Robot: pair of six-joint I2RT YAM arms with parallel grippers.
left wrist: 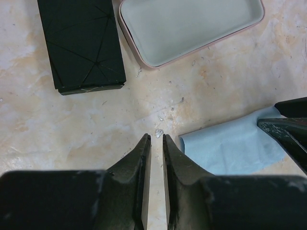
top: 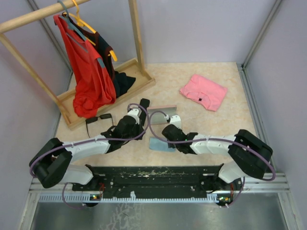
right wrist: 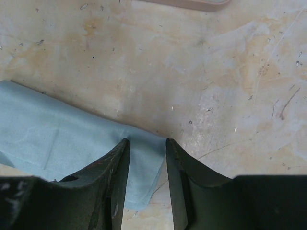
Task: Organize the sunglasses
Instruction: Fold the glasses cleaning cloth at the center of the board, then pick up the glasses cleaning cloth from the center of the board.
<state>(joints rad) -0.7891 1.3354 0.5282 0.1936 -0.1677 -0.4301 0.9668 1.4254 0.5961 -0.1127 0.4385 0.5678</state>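
Right gripper (right wrist: pixel 147 141), jaws part-open, is straddling the edge of the light blue cleaning cloth (right wrist: pixel 57 139). Left gripper (left wrist: pixel 155 136) is sitting nearly closed, empty. Likely cloth step; next needs reaching the black-framed sunglasses (top: pixel 100 120), well left of the cloth.

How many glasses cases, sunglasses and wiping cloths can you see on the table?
Cases: 2, the black case and the pink case
Sunglasses: 1 pair in view, the black sunglasses
Cloths: 1, the blue cloth
Total: 4

Black case (left wrist: pixel 81 43), open pink case (left wrist: pixel 192 28), blue cloth (left wrist: pixel 230 148) — jaws nearly together
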